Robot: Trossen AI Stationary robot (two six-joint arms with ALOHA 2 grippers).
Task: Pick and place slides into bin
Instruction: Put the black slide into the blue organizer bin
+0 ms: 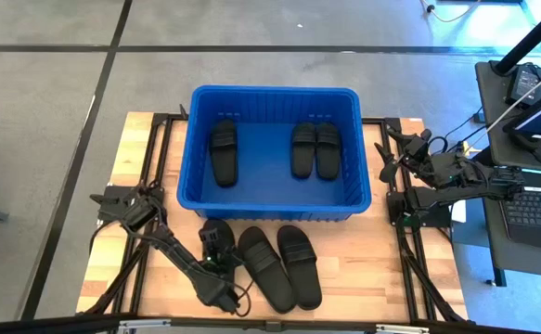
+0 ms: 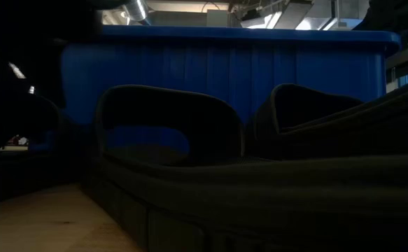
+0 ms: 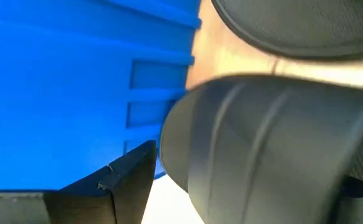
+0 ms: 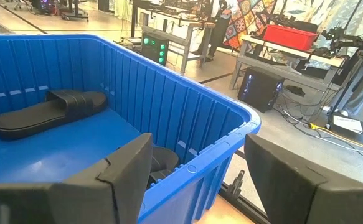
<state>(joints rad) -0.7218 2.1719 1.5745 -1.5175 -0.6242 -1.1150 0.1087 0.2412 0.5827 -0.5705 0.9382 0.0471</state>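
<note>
The blue bin (image 1: 275,91) stands at the table's middle and holds three black slides (image 1: 224,153) (image 1: 303,150) (image 1: 328,150), soles down on its floor. Three more slides lie on the table in front of it (image 1: 216,237) (image 1: 265,267) (image 1: 300,264). My left gripper (image 1: 218,262) is open over the leftmost of these. That slide (image 3: 262,155) fills the space beside the one finger (image 3: 128,177) that shows and hides the other. My right gripper (image 1: 386,162) is open and empty beside the bin's right wall (image 4: 187,124). My left gripper comes down slanting from the table's near side over the leftmost slide's far part. A thin bright gap shows between the visible finger and the slide. The slide hides the other finger, so I cannot tell whether the gripper touches it.
The bin's near wall (image 3: 56,93) stands close behind the left gripper. Black frame rails run along both table sides (image 1: 163,139) (image 1: 409,250). A desk with a laptop (image 1: 530,195) stands beyond the table's right edge. Bare wood shows at the near right (image 1: 372,269).
</note>
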